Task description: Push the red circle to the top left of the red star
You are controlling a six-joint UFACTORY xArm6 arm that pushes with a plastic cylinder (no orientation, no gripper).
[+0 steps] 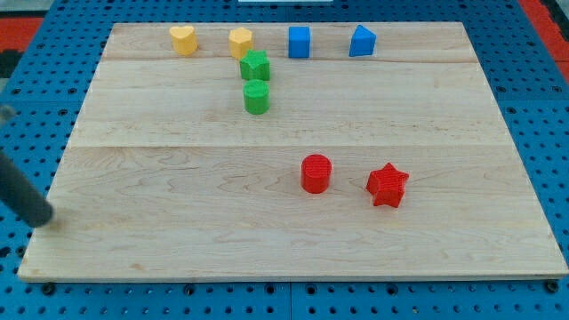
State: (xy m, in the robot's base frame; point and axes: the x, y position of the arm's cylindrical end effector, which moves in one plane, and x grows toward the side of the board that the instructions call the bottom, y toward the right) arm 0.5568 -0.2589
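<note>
Our tip (43, 220): the dark rod's end rests at the pale wooden worktop (178, 240)'s left edge, well apart from every block; we carry no fingers, so nothing is held.
Red circle: the red plastic cylinder (316, 173) stands just left of the red plastic star (388, 186), apart from it.
Open room: bare wood lies all around the red pair, towards every edge.
Top edge: yellow heart block (183, 40), yellow hexagon block (241, 42), blue cube (299, 42), blue triangle block (362, 41).
Greens: green star-like block (255, 66) above green cylinder (257, 97), near each other.
</note>
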